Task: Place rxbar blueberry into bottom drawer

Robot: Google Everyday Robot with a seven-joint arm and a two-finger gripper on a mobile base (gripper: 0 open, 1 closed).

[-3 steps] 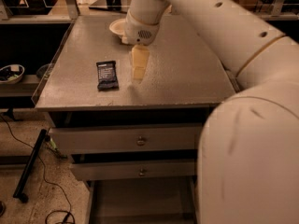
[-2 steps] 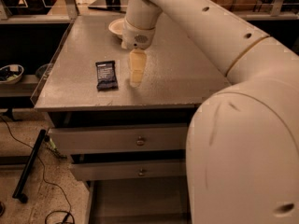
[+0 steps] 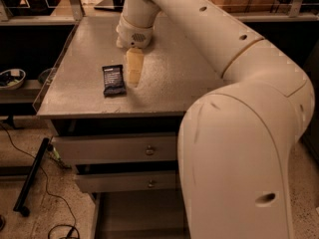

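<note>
The rxbar blueberry (image 3: 113, 79), a dark flat bar with white lettering, lies flat on the grey cabinet top (image 3: 189, 78) near its front left. My gripper (image 3: 133, 69) points down at the top just to the right of the bar, close beside it, and holds nothing that I can see. The bottom drawer (image 3: 134, 215) is pulled out below the cabinet, and its grey floor shows bare. My arm's large body covers the drawer's right part.
Two upper drawers with brass knobs (image 3: 149, 150) (image 3: 151, 183) are a little ajar. A lower shelf on the left holds a bowl (image 3: 11, 77). A black bar (image 3: 32, 176) and cables (image 3: 60, 228) lie on the floor at the left.
My gripper has moved left across the cabinet top, closer to the bar. The bar has not moved.
</note>
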